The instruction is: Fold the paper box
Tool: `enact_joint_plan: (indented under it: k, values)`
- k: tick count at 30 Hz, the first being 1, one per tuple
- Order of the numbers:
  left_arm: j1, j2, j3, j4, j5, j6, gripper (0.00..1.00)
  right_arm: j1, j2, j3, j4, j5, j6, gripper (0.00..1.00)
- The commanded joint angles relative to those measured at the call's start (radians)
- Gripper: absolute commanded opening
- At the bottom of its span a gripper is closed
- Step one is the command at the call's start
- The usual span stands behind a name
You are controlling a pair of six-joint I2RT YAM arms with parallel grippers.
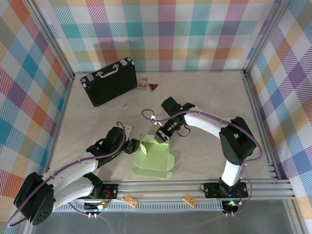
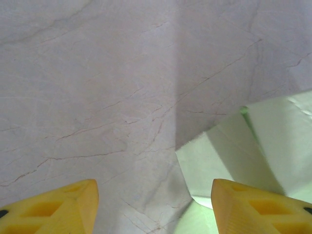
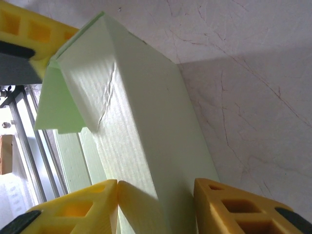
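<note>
right gripper (image 3: 156, 184) clamped on raised flap of plain paper box (image 1: 153, 160); left gripper (image 2: 154, 189) apart, just beside it

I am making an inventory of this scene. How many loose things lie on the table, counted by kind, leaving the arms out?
paper box, light green: 1
black briefcase: 1
small rectangular card or pack: 1
small dark triangular piece: 1
Total: 4
</note>
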Motion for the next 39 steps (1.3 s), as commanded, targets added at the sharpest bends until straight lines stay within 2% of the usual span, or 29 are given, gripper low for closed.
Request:
enact_joint_plan:
  k: [1, 5, 10, 14, 18, 24, 39]
  values:
    - [-0.015, -0.065, 0.041, -0.069, -0.02, -0.036, 0.63, 0.007, 0.02, 0.001, 0.015, 0.026, 0.0, 0.43]
    - [-0.016, -0.117, 0.039, -0.148, -0.049, -0.126, 0.66, 0.007, 0.018, 0.002, 0.017, 0.025, 0.0, 0.43]
    - [-0.017, -0.177, 0.003, -0.16, -0.001, -0.193, 0.65, 0.007, 0.015, -0.002, 0.019, 0.029, 0.0, 0.43]
    - [-0.018, -0.23, -0.095, -0.051, 0.008, -0.221, 0.65, 0.007, 0.012, 0.001, 0.018, 0.03, -0.002, 0.43]
    - [-0.041, -0.246, -0.14, 0.022, 0.044, -0.194, 0.63, 0.006, 0.007, 0.0, 0.017, 0.029, -0.002, 0.43]
    - [-0.061, -0.232, -0.154, 0.092, 0.074, -0.157, 0.66, 0.006, 0.007, -0.001, 0.019, 0.024, -0.002, 0.43]
    - [-0.116, -0.185, -0.176, 0.159, -0.016, -0.148, 0.65, 0.006, 0.008, -0.019, 0.05, 0.014, 0.004, 0.43]
